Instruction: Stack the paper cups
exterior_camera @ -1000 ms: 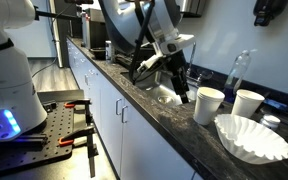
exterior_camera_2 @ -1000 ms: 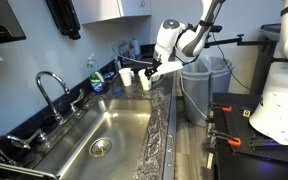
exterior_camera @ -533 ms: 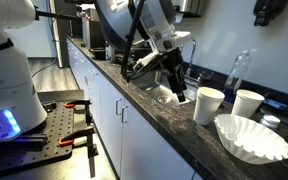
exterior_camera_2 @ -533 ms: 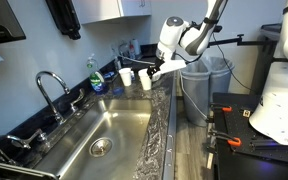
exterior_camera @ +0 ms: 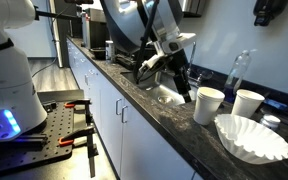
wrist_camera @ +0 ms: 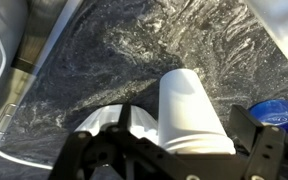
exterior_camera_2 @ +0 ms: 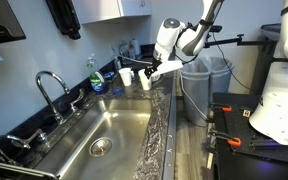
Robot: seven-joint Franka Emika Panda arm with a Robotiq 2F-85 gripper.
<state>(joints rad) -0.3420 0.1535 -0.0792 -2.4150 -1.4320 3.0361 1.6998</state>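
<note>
Stacking is not begun. The nearer paper cup [exterior_camera: 209,105] and the farther paper cup [exterior_camera: 248,103] stand upright and apart on the counter [exterior_camera: 156,115]. The gripper [exterior_camera: 184,94] is spread and holds nothing. The nearer cup sits just ahead, between its fingers; the farther lies beyond. Cup interiors are partly visible.

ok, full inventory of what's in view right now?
plain white tapered paper cups: two, white, side by side on counter
stack of fluted white coffee filters: one, white, counter, near the cups
clear plastic bottle: one, clear, behind the cups
stainless steel sink: one, silver, set in counter
chrome faucet: one, silver, behind sink
dark speckled stone counter: one, black, along wall
black robot tool: one, open, short of the cups
</note>
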